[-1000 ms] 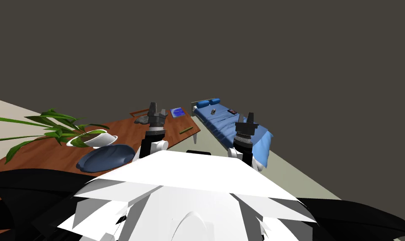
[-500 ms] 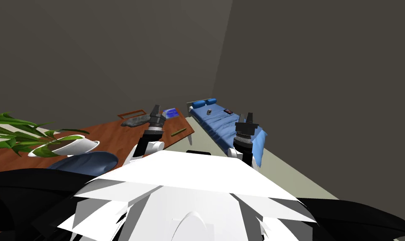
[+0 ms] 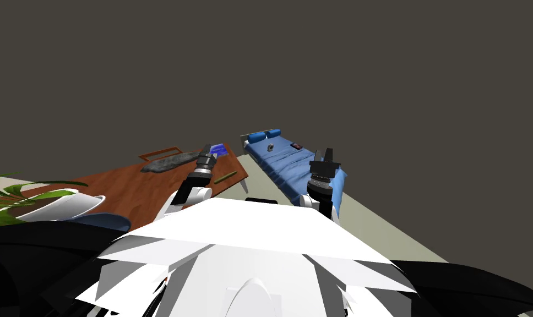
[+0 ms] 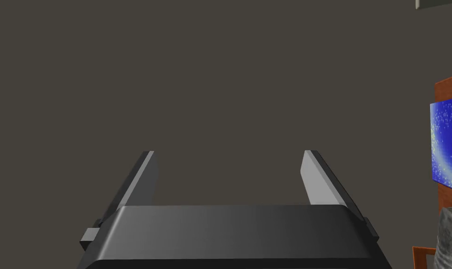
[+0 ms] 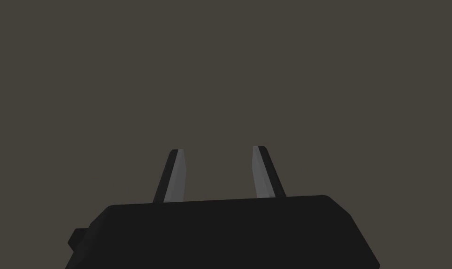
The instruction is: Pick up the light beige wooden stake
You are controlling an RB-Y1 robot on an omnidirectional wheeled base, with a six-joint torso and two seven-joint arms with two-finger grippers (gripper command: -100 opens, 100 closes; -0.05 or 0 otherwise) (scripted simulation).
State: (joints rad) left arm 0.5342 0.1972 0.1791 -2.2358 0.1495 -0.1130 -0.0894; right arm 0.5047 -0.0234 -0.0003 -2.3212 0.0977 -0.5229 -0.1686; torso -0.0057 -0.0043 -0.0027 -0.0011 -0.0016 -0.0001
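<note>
- The left gripper (image 3: 208, 151) hangs over the brown surface (image 3: 122, 184). Its two fingers stand wide apart and nothing is between them.
- The stake (image 3: 225, 177), a thin olive-tan stick, lies flat on the surface near this gripper, a little to its right and closer to the robot, untouched.
- The right gripper (image 3: 328, 153) waits well apart from the stake, before the bed (image 3: 282, 159), fingers partly apart, empty.
- I judge only the approach is begun; lowering over the stake, closing and lifting are left.
</note>
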